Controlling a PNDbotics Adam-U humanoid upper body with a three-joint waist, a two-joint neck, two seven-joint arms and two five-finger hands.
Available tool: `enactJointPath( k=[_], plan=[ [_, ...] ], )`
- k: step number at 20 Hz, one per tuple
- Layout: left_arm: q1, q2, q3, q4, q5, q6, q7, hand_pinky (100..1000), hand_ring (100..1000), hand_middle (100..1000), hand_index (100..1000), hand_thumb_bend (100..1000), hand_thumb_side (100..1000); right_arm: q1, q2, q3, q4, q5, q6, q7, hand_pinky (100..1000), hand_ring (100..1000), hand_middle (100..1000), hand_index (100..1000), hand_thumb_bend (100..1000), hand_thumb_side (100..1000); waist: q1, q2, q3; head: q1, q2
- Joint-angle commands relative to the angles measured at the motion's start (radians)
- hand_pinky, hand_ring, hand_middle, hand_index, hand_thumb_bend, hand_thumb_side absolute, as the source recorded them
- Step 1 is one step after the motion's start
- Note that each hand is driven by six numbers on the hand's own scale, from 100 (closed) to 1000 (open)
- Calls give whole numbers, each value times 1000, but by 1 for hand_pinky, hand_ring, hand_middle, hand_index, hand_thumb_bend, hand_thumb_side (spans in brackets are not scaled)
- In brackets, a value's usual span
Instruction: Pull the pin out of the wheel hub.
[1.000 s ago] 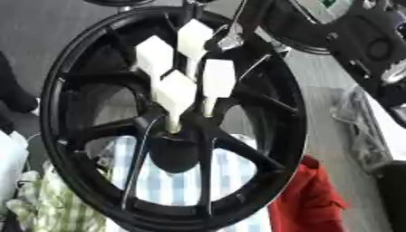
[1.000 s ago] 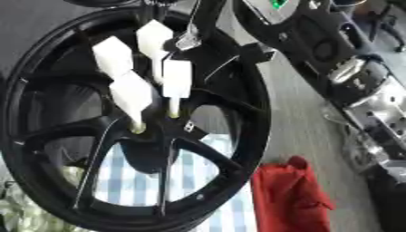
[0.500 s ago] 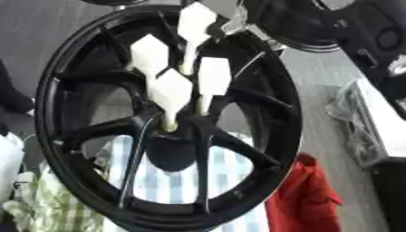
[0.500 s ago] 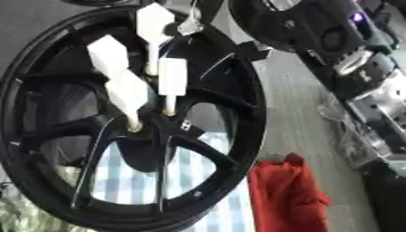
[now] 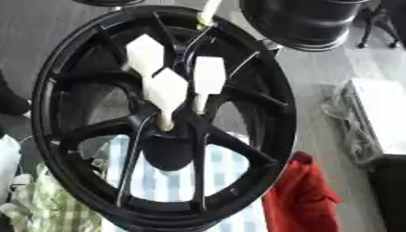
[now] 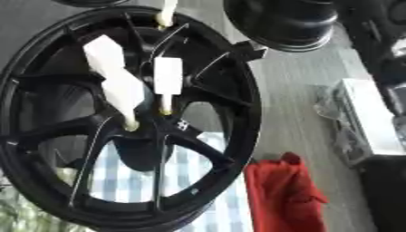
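Note:
A big black spoked wheel hub [image 5: 262,90] fills most of both views, standing tilted. Three white pins with flat blocky heads stick out of its centre: one at the upper left [image 5: 146,54], one in the middle [image 5: 169,89], one to the right [image 5: 210,76]. A fourth pale pin [image 5: 208,11] hangs at the top edge, over the rim and far from the hub's centre. Its head is cut off by the picture's edge, and what holds it is out of sight. Neither hand shows.
A bulky rounded black shape [image 5: 309,22] looms at the top right. A red cloth [image 5: 300,195] lies at the lower right, a blue checked cloth [image 5: 171,181] under the wheel, a green checked one [image 5: 44,206] at the lower left. A pale box [image 6: 364,118] stands on the right.
The fourth pin has gone up and away from the other three, out to the top edge. The right hand that pinched it has left the picture. The whole view has shifted too.

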Motion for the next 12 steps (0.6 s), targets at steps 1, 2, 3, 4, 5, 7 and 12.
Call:
enactJointPath(
  k=[1, 2, 3, 4, 5, 7, 12],
  plan=[
    [1, 40, 15, -11, -4, -2, 8, 670, 808, 741, 768, 390, 714, 60, -149, -71, -72, -58, 3, -31, 860, 714, 542, 447, 191, 100, 11, -34, -12, 21, 10],
    [5, 44, 17, -11, -4, -3, 10, 671, 808, 741, 767, 390, 715, 103, -188, -90, -93, -75, 2, -50, 859, 714, 542, 448, 193, 100, 12, -36, -20, 28, 11],
    [8, 47, 19, -11, -4, -3, 12, 671, 809, 741, 767, 390, 715, 148, -225, -112, -113, -92, -1, -72, 859, 714, 542, 448, 195, 100, 13, -37, -26, 35, 11],
    [11, 49, 21, -12, -4, -4, 14, 671, 809, 741, 767, 390, 715, 194, -257, -133, -133, -110, -4, -94, 859, 714, 542, 448, 196, 100, 13, -38, -30, 41, 12],
    [12, 50, 22, -12, -4, -4, 15, 671, 809, 741, 767, 390, 715, 229, -280, -149, -150, -124, -6, -113, 859, 714, 542, 448, 196, 100, 14, -38, -32, 43, 13],
    [17, 53, 30, -13, -3, -7, 21, 672, 809, 741, 767, 389, 713, 352, -344, -209, -191, -138, -17, -168, 858, 716, 543, 452, 202, 100, 20, -40, -47, 62, 13],
    [29, 61, 47, -17, -1, -15, 38, 672, 809, 742, 767, 385, 710, 657, -405, -358, -287, -133, -45, -315, 857, 713, 543, 452, 204, 100, 39, -42, -81, 112, 16]
  ],
)
